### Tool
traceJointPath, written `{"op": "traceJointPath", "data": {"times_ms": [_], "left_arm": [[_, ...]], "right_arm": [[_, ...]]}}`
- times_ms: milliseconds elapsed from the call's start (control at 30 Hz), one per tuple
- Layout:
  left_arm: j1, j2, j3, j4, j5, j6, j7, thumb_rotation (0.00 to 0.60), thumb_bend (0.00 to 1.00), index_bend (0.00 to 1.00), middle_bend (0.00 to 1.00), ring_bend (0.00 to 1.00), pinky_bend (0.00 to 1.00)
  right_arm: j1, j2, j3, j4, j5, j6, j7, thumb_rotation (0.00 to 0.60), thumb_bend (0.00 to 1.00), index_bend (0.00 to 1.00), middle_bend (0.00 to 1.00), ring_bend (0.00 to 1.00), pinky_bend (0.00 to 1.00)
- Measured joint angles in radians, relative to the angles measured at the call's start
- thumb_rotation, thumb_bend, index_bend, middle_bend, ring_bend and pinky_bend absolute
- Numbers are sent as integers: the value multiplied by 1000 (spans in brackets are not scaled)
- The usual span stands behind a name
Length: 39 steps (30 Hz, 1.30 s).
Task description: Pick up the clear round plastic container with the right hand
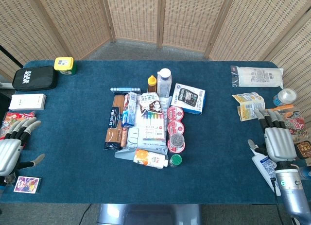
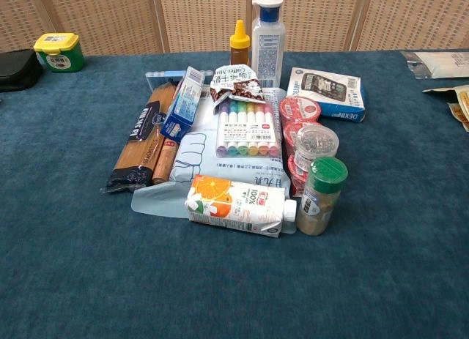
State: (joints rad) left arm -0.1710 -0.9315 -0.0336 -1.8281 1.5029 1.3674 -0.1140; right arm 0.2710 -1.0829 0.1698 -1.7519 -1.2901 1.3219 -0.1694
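Right hand [image 1: 278, 140] hovering at the table's right edge, fingers extended and apart, holding nothing; seen only in the head view. Just beside it: a white tube [image 1: 265, 167] under the wrist, snack packets [image 1: 248, 105] ahead of the fingertips. Left hand [image 1: 12, 147] likewise empty and spread at the far left edge, near a small card box [image 1: 26, 184].

Target well apart from the right hand, across bare blue cloth [image 1: 218, 157]: the clear round plastic container [image 2: 316, 145], holding what look like metal clips, sitting in the middle cluster on the right-hand column of red-lidded cups [image 2: 300, 109], touching them, with a green-capped spice jar [image 2: 322, 196] just in front and an orange juice carton [image 2: 234, 205] to the jar's left.

Best approached from the right and above, staying clear of the spice jar, likely to tip if nudged. Fingers kept wide until around the rim, then closed evenly; smooth plastic probably slippery, so straight lift.
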Motion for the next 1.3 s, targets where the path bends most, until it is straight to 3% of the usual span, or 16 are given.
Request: {"op": "traceJointPath", "data": {"times_ms": [400,867,1300], "left_arm": [[-1,11,5,-3,17,6,-35,600,271,84,0,0,0],[-17,23,-11,4,4,-6,-64,600,271,83,0,0,0],[-20,35,-15,-12,0,-3,-49,600,273,72,0,0,0]], "right_arm": [[-5,12,-17,9,-36,-35,149,595,290,0,0,0,0],[33,41,-80,57,-273,-86,430,594,295,0,0,0,0],[149,-43,-78,116,-292,-200,462,596,295,0,0,0,0]]}}
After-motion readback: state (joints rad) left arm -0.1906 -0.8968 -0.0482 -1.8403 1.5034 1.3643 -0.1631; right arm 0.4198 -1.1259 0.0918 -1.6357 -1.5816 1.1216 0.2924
